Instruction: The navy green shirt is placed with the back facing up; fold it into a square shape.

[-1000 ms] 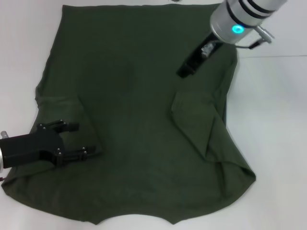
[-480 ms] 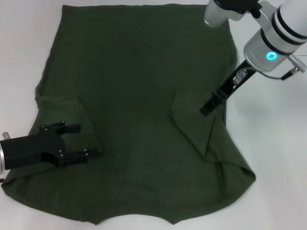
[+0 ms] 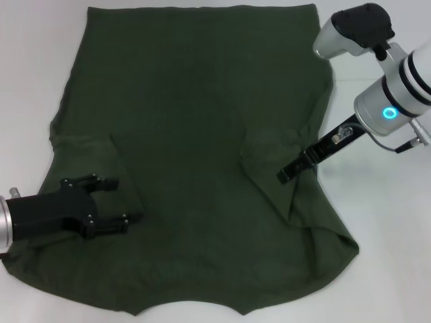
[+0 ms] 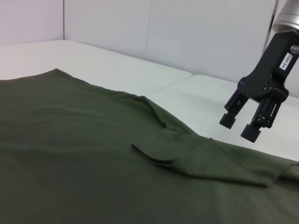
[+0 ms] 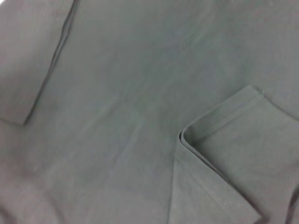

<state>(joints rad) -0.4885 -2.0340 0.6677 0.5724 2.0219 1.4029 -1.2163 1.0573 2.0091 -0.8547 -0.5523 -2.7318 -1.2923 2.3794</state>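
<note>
Shirt flat on desk, both sleeves folded inward; body folds not yet made.

One navy green shirt lies spread over the white desk. Two grippers: left gripper, fingers spread, low over the left sleeve fold; right gripper, fingers spread, hovers above the right sleeve fold. Risk: a shallow pinch could catch one layer only and undo the sleeve fold.
</note>
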